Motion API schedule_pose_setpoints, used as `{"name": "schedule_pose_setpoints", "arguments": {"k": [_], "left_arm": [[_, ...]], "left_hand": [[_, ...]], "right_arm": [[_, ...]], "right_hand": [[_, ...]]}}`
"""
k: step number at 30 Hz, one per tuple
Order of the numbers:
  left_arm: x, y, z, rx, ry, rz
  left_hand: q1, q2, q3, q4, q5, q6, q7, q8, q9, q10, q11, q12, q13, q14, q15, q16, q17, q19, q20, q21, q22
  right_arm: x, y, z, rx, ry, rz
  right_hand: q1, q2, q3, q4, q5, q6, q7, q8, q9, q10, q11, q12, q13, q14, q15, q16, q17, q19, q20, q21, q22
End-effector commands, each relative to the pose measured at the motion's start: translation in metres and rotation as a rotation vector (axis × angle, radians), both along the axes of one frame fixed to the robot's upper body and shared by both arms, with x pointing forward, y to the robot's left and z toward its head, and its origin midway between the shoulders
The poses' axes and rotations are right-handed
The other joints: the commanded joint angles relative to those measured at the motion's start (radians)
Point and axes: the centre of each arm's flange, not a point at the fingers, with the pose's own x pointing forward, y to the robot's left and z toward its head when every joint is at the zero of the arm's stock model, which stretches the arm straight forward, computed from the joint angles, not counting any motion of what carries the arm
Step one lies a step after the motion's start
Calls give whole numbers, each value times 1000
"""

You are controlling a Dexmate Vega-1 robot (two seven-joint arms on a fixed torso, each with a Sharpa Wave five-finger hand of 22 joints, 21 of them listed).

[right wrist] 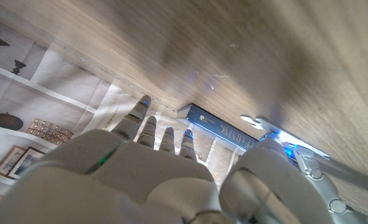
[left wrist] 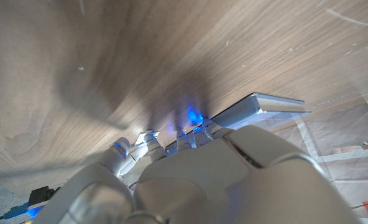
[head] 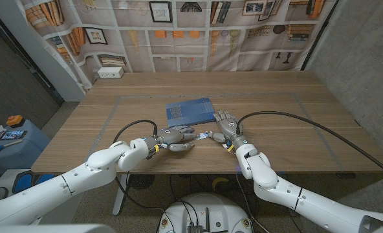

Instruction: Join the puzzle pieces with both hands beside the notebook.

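Wood table (head: 275, 129): hands at pieces (head: 206, 136).

A wooden worktop (head: 275, 123) bears faint tape lines. Behind it hangs a printed bookshelf backdrop (head: 198, 32). A white box (head: 110, 73) sits at the worktop's far left edge. A blue cart (head: 13, 145) with small items stands left.
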Motion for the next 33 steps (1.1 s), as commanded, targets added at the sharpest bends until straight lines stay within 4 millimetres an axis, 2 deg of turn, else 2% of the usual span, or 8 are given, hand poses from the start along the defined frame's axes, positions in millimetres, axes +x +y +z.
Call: {"name": "schedule_pose_setpoints", "arguments": {"k": [1,33], "left_arm": [[1,-1,1,1,-1,-2],[-4,-1,4,-1,-29,-2]], "left_hand": [[3,102,6,-4,0,80,75,8,3,1,-1,2,4,-8,-60,4,2,4,-112,1,2],[4,101,8,-5,-1,74,75,6,3,0,-4,1,4,-7,-61,4,2,4,-111,0,2]], "right_arm": [[-2,2,5,18,-9,23],[-13,2,11,31,-46,48]], "right_hand": [[-10,-6,-1,7,3,4,-5,8,4,-6,-1,5,0,-2,1,6,4,0,3,5,1],[-47,-6,-14,19,5,11,-9,12,4,3,-5,10,0,-3,1,10,8,-3,4,5,0]]}}
